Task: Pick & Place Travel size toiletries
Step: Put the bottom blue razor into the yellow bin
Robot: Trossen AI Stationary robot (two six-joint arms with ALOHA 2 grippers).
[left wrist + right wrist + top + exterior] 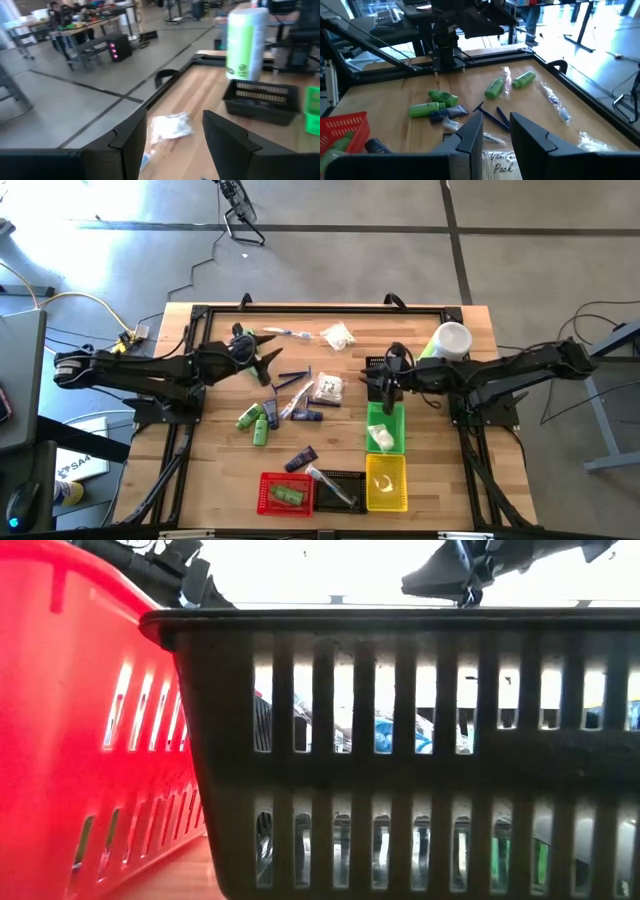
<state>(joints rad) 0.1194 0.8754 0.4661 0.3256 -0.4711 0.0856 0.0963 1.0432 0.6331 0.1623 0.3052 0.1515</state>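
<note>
Stock: found travel size toiletries [290, 405] loose mid-table, some already binned. Logged left gripper [172, 145] released, empty, facing a white packet [170, 126]; right gripper [496, 135] parted, empty, near green basket [395, 420]. Advised squaring over one item, descending straight. Could not read table from low view, blocked by black basket [400, 740].

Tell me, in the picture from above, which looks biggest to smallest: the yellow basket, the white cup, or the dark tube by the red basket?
1. Yellow basket, clearly the biggest.
2. White cup.
3. Dark tube, the smallest, well behind the cup.
</note>
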